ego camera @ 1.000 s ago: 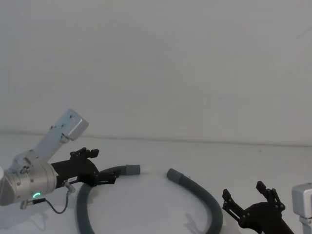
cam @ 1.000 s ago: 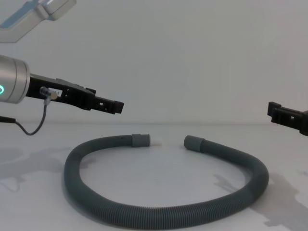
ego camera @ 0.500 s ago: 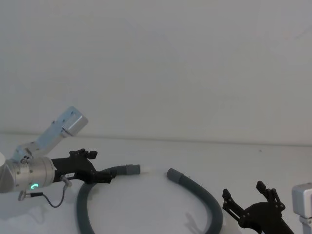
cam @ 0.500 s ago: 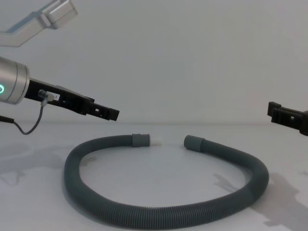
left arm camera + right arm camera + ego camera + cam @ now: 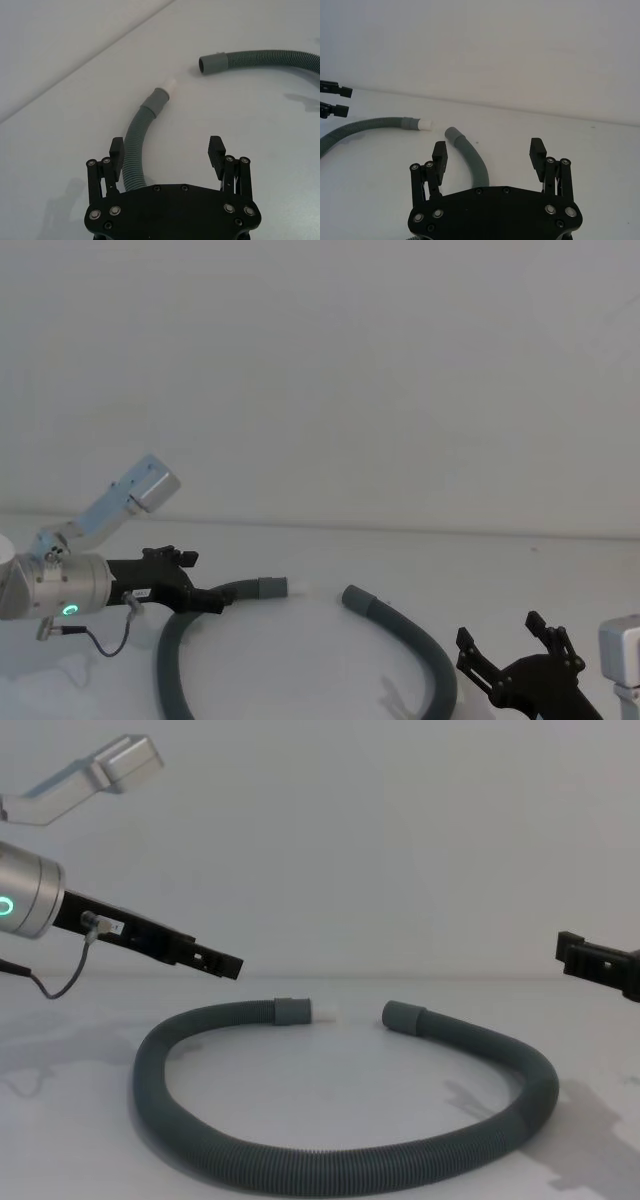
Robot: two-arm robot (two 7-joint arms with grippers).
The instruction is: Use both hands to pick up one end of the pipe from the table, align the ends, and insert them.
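Note:
The pipe (image 5: pixel 300 1165) lies in an open loop on the white table (image 5: pixel 330 1090), its two ends facing each other across a small gap. The white-tipped cuff (image 5: pixel 293 1011) is on the left and the plain cuff (image 5: pixel 402 1016) on the right. My left gripper (image 5: pixel 232 965) hovers open, tilted down over the corrugated stretch behind the white-tipped cuff (image 5: pixel 160 97). In the left wrist view, the left gripper (image 5: pixel 167 150) has the pipe (image 5: pixel 132 150) running past one finger, apart from it. My right gripper (image 5: pixel 489 150) is open and empty, held back from the plain cuff (image 5: pixel 452 134), near the table's front right (image 5: pixel 503 635).
A thin black cable (image 5: pixel 65 982) hangs under the left wrist. A pale wall (image 5: pixel 330 370) rises behind the table's far edge. Bare table surface lies inside the loop and beyond both cuffs.
My left gripper has dropped lower and tipped further down toward the pipe's left limb, drawing slightly back to the left. The right gripper and the pipe have not moved.

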